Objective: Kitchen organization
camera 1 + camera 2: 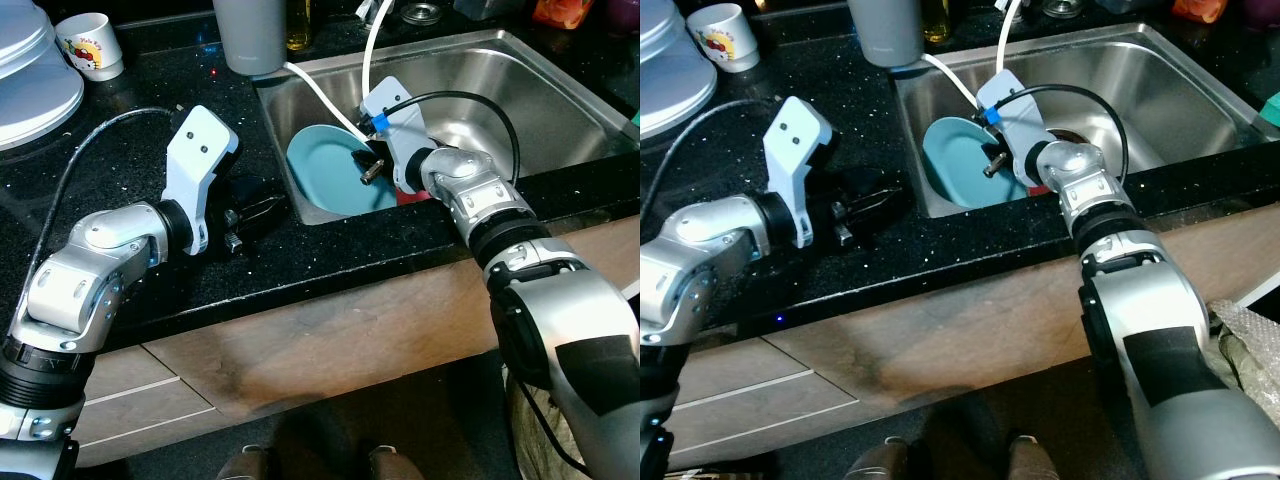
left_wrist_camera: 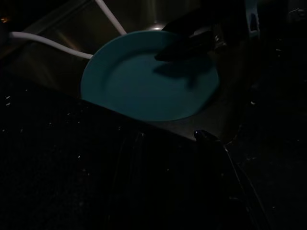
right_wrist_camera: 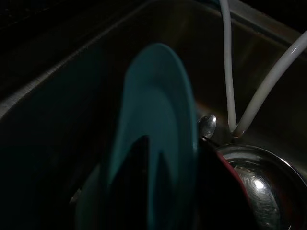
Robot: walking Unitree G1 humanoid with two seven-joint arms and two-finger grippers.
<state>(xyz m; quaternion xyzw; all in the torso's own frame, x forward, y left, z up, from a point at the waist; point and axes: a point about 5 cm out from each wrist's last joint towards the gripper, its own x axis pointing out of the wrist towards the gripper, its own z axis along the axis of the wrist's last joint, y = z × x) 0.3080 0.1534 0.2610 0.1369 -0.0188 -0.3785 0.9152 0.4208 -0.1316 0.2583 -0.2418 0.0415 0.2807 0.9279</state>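
One teal plate [image 1: 330, 170], smooth and round with a shallow raised rim, tilted on edge against the near left wall of the stainless sink [image 1: 560, 90]. Right gripper [image 1: 372, 160] down in the basin, black fingers astride the plate's rim, one on each face, seemingly closed on it; step in hand judged to be lifting the plate out. Left gripper [image 1: 262, 210] low over the speckled black countertop [image 1: 130, 110] just beside the sink edge, fingers [image 2: 211, 143] parted and empty, aimed at the plate. One white hose looping down into the basin beside the plate; metal spoon [image 3: 207, 125] and shiny steel bowl [image 3: 259, 187] just behind it. Next move likely a straight lift clear of the sink wall and hose, firm pinch needed on the slick glazed surface. Printed cup [image 1: 90, 45] and grey tumbler [image 1: 250, 35] at the counter's far side.
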